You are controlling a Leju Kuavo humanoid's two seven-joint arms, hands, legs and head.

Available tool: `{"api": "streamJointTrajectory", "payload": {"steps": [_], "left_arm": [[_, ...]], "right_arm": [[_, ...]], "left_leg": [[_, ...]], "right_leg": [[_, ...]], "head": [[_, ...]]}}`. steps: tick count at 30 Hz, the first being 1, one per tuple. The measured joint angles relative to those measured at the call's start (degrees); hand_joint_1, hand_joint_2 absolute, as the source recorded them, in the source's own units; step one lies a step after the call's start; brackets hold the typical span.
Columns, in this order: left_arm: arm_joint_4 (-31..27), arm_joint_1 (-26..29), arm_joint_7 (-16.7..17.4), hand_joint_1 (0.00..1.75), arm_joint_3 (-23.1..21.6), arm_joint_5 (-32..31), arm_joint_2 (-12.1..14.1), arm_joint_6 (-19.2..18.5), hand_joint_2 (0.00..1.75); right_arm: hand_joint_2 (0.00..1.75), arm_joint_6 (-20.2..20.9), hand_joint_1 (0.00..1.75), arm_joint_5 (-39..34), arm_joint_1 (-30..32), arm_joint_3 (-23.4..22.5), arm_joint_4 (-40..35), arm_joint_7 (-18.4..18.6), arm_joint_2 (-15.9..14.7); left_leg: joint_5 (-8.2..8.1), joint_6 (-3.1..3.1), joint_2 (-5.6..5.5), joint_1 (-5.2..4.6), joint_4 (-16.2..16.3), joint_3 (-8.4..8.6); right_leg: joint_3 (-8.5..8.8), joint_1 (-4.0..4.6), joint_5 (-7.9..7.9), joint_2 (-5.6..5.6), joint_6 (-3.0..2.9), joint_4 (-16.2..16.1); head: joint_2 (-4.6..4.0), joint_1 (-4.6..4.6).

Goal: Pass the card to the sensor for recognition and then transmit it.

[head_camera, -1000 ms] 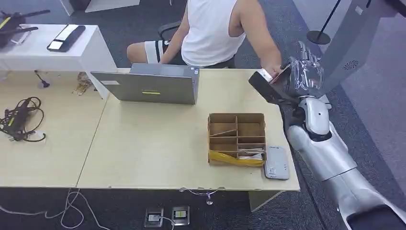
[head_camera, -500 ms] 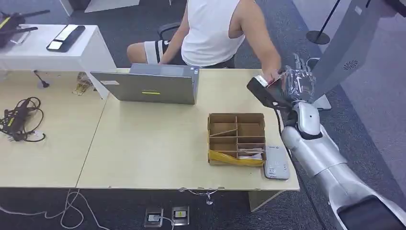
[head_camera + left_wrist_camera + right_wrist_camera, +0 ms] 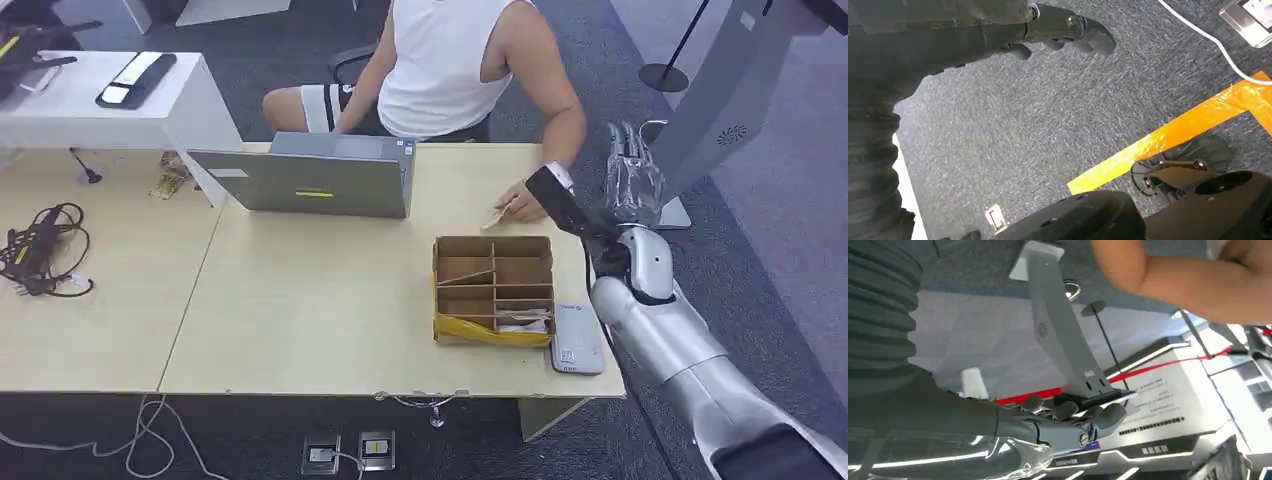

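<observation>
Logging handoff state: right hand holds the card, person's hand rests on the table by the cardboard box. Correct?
No. In the head view the right hand holds nothing, its fingers pointing up. The person's hand does rest on the table by the cardboard box.

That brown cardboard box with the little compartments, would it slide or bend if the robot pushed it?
The cardboard divider box would probably slide easily: it sits flat on the smooth wooden table and looks light. Its thin walls would likely flex or crumple under a hard squeeze. It's low and wide, so tipping seems unlikely.
</observation>
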Motion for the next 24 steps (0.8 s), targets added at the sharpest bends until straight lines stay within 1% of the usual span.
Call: {"api": "streamJointTrajectory", "payload": {"steps": [1, 5, 7, 9, 13, 15, 18, 20, 22, 24], "left_arm": [[0.0, 0.13, 0.0, 0.0, 0.0, -0.04, 0.04, -0.02, 1.75], [-0.02, 0.91, 0.0, 0.0, 0.0, 0.09, 0.2, -0.02, 1.75], [-0.11, 1.12, 0.0, 0.0, 0.02, 0.37, 0.26, -0.02, 1.75], [-0.28, 1.24, 0.0, 0.0, 0.04, 0.94, 0.28, -0.02, 1.75], [-0.46, 1.43, 0.0, 0.0, 0.11, 2.69, 0.33, -0.02, 1.75], [-0.46, 1.43, 0.0, 0.0, 0.2, 3.37, 0.28, -0.02, 1.75], [-0.46, 1.52, -0.24, 0.0, 0.46, 3.91, 0.24, -0.02, 1.75], [-0.46, 1.63, -0.57, 0.0, 0.72, 4.02, 0.22, -0.02, 1.75], [-0.46, 1.69, -0.79, 0.0, 1.05, 4.28, 0.2, -0.02, 1.75], [-0.46, 1.72, -0.85, 0.0, 1.14, 4.31, 0.11, 0.0, 1.75]], "right_arm": [[1.75, -0.69, 0.0, -0.66, 0.45, 0.09, -1.53, 0.42, -0.42], [1.75, -4.11, 0.0, -3.85, 2.43, 0.66, -11.76, 1.82, -3.09], [1.75, -4.4, 0.0, -5.29, 3.28, 0.85, -16.79, 2.02, -4.16], [1.75, -3.98, 0.0, -6.98, 3.44, 1.47, -20.17, 0.96, -4.66], [1.75, 0.16, 0.0, -10.02, 3.47, 4.57, -26.42, -3.3, -4.79], [1.75, 2.27, 0.0, -10.04, 3.52, 6.88, -28.29, -5.56, -3.98], [1.75, 4.52, 0.0, -9.47, 4.42, 9.14, -29.82, -8.48, -2.95], [1.75, 6.08, 0.0, -8.79, 5.6, 10.34, -30.65, -9.94, -2.36], [1.75, 8.56, 0.0, -7.68, 6.87, 11.12, -31.63, -11.21, -1.88], [1.75, 10.95, 0.0, -6.73, 8.72, 11.63, -32.93, -11.67, -1.62]], "left_leg": [[0.0, 0.0, 0.01, 0.0, 0.0, 0.01], [-0.01, -0.01, 0.03, 0.01, 0.0, 0.0], [-0.02, -0.02, 0.09, 0.01, 0.0, 0.0], [-0.02, -0.02, 0.13, 0.02, 0.0, 0.02], [-0.01, -0.03, 0.14, 0.08, -0.01, 0.02], [-0.01, -0.04, 0.13, 0.13, -0.01, 0.04], [0.01, -0.06, 0.09, 0.19, -0.01, 0.02], [0.01, -0.06, 0.06, 0.2, -0.01, 0.0], [0.01, -0.06, 0.06, 0.2, -0.01, 0.0], [0.0, -0.06, 0.07, 0.2, -0.01, -0.02]], "right_leg": [[-0.01, 0.0, 0.0, 0.02, 0.0, 0.0], [-0.01, 0.01, 0.0, 0.03, 0.0, -0.01], [-0.02, 0.01, 0.0, 0.07, 0.0, 0.0], [-0.03, 0.02, 0.0, 0.16, 0.0, 0.0], [0.0, 0.07, 0.02, 0.15, -0.02, 0.01], [0.0, 0.13, 0.02, 0.14, -0.02, 0.01], [0.01, 0.18, 0.02, 0.1, -0.03, 0.0], [0.0, 0.18, 0.01, 0.07, -0.03, 0.0], [0.0, 0.18, 0.01, 0.07, -0.03, -0.01], [0.0, 0.17, 0.01, 0.08, -0.03, -0.01]], "head": [[0.0, -0.02], [0.0, 0.02], [0.0, 0.02], [0.0, 0.02], [0.0, 0.0], [0.0, 0.0], [0.0, 0.0], [0.0, 0.0], [0.0, 0.0], [0.0, 0.02]]}}
